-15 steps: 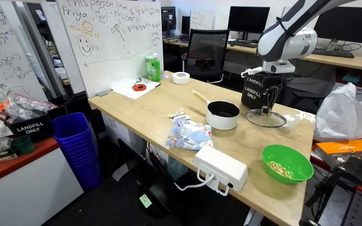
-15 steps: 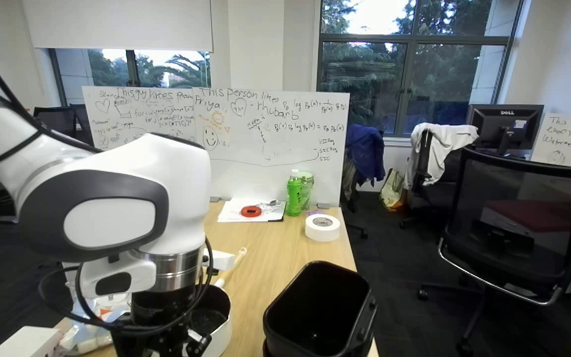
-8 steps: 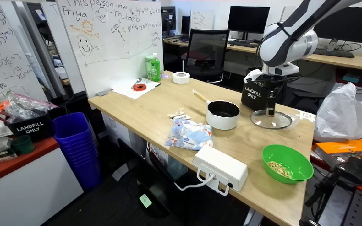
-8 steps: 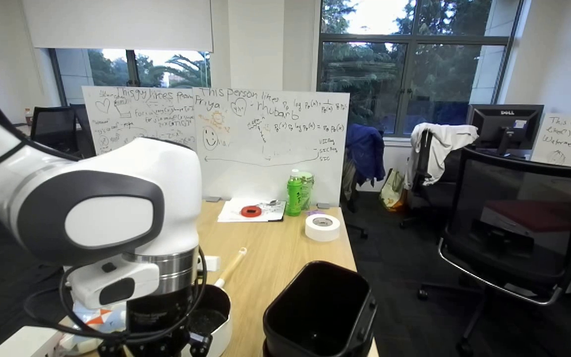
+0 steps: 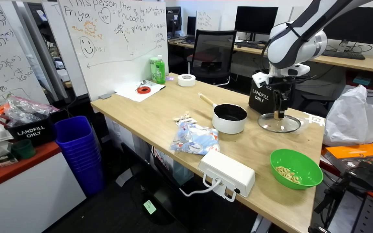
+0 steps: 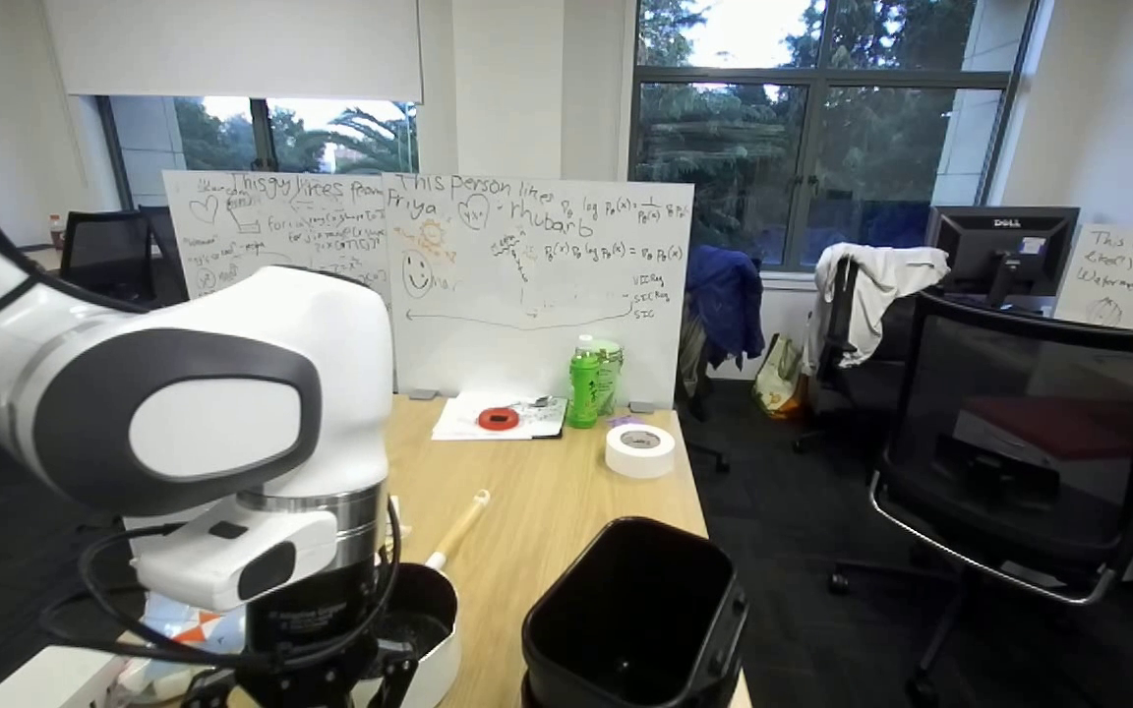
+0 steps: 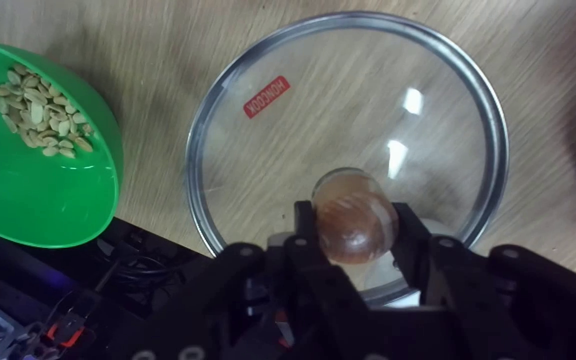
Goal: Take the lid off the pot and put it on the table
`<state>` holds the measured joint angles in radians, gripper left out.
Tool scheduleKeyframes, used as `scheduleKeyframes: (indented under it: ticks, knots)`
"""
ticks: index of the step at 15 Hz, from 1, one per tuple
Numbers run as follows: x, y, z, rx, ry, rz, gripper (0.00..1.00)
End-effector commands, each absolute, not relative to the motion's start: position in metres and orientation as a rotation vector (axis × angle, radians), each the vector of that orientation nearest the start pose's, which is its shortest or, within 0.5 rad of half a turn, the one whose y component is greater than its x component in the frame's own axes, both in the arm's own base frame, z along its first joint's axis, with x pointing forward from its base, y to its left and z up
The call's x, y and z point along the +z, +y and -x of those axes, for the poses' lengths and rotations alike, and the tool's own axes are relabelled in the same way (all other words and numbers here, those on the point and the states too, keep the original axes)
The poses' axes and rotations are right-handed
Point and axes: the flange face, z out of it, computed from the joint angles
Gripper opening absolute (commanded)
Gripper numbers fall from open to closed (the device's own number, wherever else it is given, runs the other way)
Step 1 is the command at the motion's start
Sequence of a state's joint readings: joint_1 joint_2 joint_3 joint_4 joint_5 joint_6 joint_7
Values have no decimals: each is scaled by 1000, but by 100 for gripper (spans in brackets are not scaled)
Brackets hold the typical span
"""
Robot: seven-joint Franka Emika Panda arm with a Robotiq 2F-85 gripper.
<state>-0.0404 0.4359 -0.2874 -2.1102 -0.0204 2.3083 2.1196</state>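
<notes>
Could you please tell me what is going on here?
A robot arm has its hand astride the knob of a see-through lid, though whether it grips it is unclear. The pot stands open on the table, and the lid is off it, near the black bin; whether it is set down, I cannot tell.
</notes>
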Motion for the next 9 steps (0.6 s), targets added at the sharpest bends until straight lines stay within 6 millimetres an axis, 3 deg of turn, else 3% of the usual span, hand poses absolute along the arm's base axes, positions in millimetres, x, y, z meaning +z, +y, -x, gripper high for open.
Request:
scheduleKeyframes:
  ticks: [1,4,5,9]
  knots:
    - [199,-182,-525,57,3177,1205,40]
    - [199,-182,-525,59,3176,1208,40]
    - [199,-182,-525,59,3176,1208,15]
    - [179,-167,-517,46,3156,1282,15]
